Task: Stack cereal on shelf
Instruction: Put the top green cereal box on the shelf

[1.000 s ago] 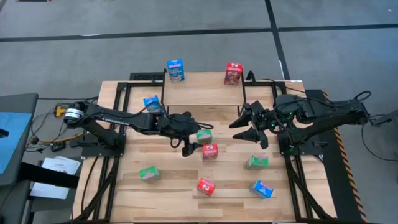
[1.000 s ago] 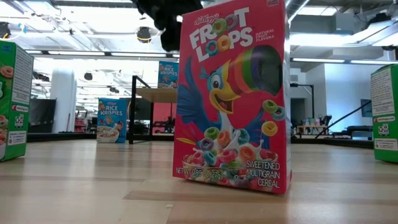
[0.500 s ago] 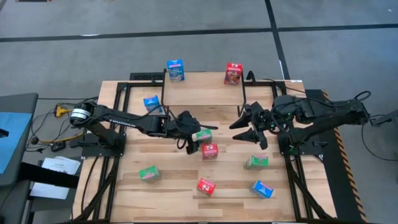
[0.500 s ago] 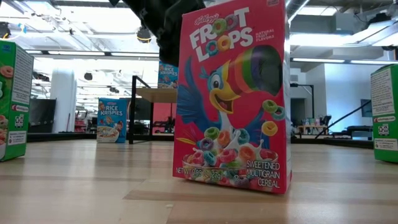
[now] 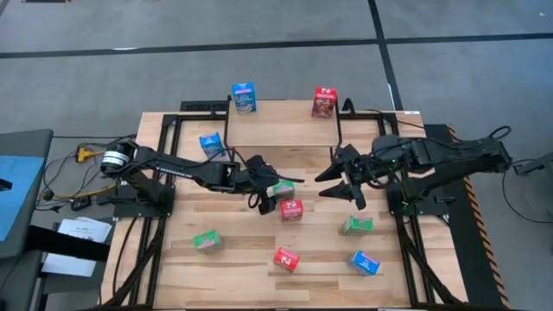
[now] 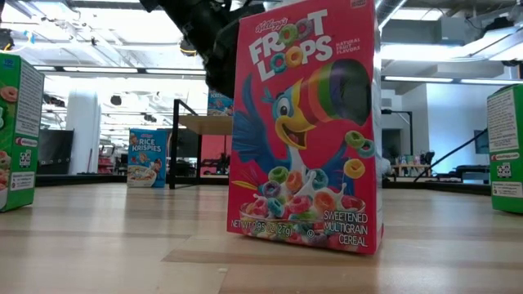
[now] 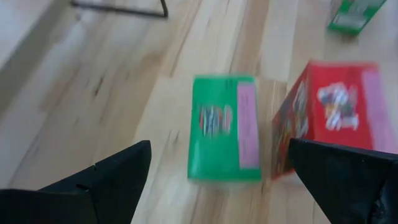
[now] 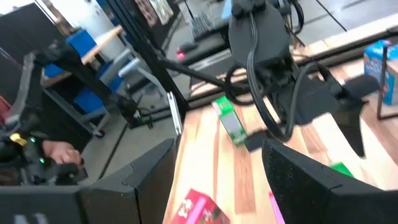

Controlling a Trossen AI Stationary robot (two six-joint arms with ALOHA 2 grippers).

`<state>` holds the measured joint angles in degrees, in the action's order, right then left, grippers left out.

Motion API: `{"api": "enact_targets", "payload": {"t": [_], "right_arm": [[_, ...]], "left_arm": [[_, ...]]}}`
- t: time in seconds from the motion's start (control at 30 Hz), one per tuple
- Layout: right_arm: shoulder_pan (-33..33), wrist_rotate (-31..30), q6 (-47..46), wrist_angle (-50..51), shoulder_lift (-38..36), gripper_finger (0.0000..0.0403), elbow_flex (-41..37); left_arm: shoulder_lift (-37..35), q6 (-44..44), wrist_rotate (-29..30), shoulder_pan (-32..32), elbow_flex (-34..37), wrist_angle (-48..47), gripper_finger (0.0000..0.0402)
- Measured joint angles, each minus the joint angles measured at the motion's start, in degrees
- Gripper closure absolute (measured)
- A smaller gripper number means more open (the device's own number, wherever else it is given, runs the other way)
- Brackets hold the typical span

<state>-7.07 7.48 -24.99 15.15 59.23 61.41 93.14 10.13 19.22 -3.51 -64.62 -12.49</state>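
Observation:
The shelf stands at the table's far middle, with a blue cereal box and a red one upright on it. A green cereal box stands upright on the table beside a red box. My left gripper hovers open just over the green box, slanting down, its fingers standing either side and short of it. My right gripper hangs open above the table's right middle, holding nothing.
More boxes are scattered on the table: blue left of the shelf, green, red, blue and green nearer the front. A red box fills the middle of the low view.
My left gripper has sunk and tipped further downward, edging toward the green box beside the red one. It has stayed open. No box has moved.

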Motion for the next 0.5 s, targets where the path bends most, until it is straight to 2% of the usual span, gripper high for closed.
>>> {"api": "enact_targets", "payload": {"t": [0.5], "right_arm": [[0.00,-0.02,0.00,0.16,0.12,0.0137,-0.02]], "left_arm": [[2.67,0.00,-0.94,0.13,-0.11,0.84,0.0033]]}}
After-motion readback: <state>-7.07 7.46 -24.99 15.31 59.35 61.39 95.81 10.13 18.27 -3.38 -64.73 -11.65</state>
